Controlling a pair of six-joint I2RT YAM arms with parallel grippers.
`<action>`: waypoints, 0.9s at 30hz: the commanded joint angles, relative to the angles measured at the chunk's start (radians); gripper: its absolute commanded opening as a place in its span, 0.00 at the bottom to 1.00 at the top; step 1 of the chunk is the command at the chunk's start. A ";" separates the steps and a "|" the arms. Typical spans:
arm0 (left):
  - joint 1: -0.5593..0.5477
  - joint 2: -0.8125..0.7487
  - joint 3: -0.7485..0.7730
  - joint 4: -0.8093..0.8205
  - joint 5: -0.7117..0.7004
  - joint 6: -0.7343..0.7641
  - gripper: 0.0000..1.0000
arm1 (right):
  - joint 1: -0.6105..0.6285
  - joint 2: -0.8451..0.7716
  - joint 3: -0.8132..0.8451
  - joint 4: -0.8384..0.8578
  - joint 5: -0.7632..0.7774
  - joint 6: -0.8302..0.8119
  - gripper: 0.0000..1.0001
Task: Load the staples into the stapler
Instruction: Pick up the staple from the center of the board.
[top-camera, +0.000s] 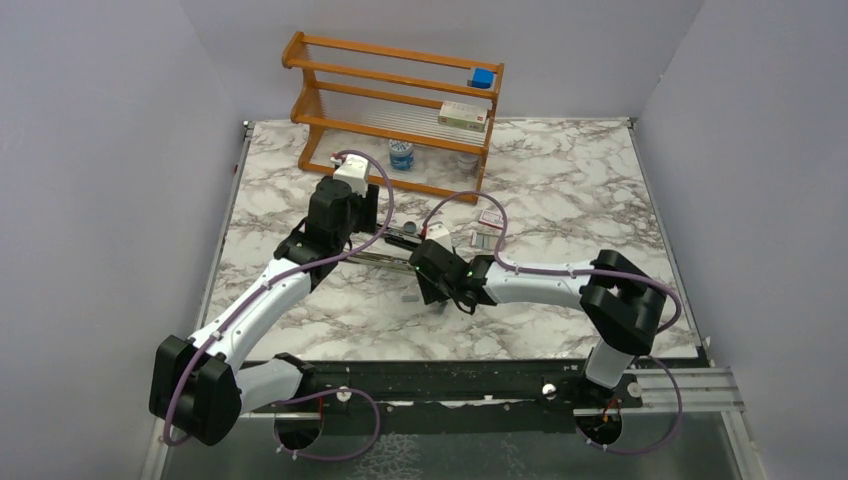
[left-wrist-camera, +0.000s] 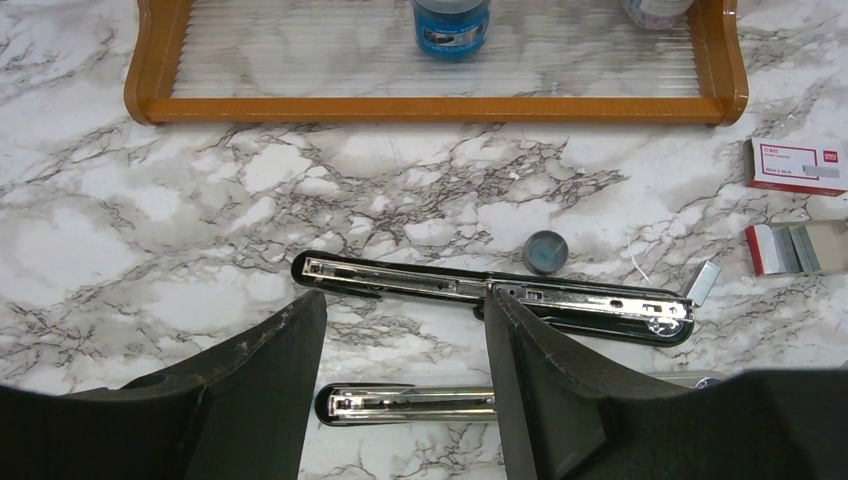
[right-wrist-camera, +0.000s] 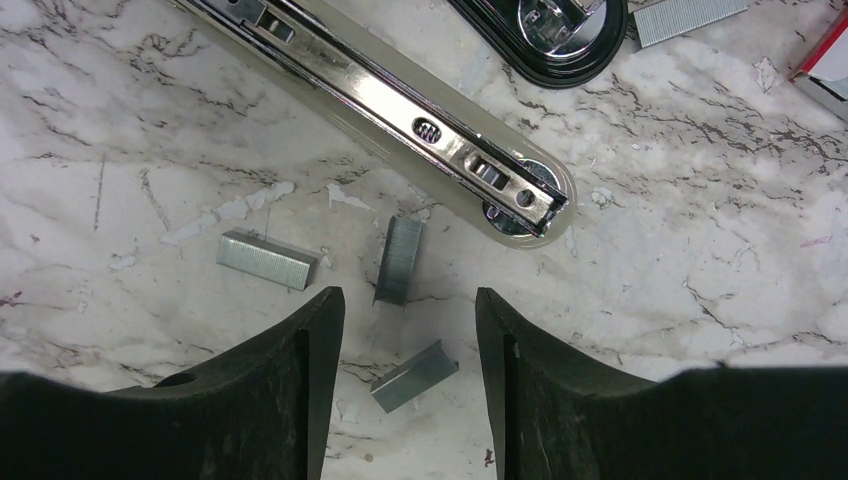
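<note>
While the stapler (left-wrist-camera: 400, 278) is lying folded out flat on the worktop (right-wrist-camera: 700, 250) with its silver channel facing up, the staples (right-wrist-camera: 400, 260) are sitting loose near the stapler's rounded black end, directly under the right arm (top-camera: 540, 282).

Right jaws are hanging open, gripping nothing. Three short strips are showing near the fingers in the right wrist view:
- One (right-wrist-camera: 415, 375) is lying inside the gap between the fingers.
- One is lying just past the fingertips, on the stapler side.
- A third (right-wrist-camera: 268, 260) is sitting off to one side, outside the gap.

Key relation: the strip past the tips is pointing its long axis from the jaws toward the stapler, so the fingers would be closing across its narrow width. The strip in the gap is lying skewed, so I'm judging a close there would be catching it cornerwise.

A pale bar with a chrome rail (right-wrist-camera: 400, 100) is running diagonally between the strips and the stapler. It belongs to a second stapler.

Left jaws are standing open and empty too, hovering by the stapler's channel half, well apart from the strips. Right arm is the nearer one for the pick. Left arm (top-camera: 260, 300) is looking better placed for steadying the stapler.
</note>
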 joint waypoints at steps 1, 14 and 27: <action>0.007 -0.028 -0.011 0.024 0.002 -0.010 0.63 | 0.009 0.030 0.036 -0.014 0.045 0.007 0.54; 0.007 -0.037 -0.022 0.027 -0.006 -0.009 0.63 | 0.013 0.102 0.057 -0.035 -0.006 0.004 0.39; 0.007 -0.043 -0.021 0.023 -0.006 -0.009 0.63 | 0.022 0.100 0.055 -0.054 -0.037 0.009 0.17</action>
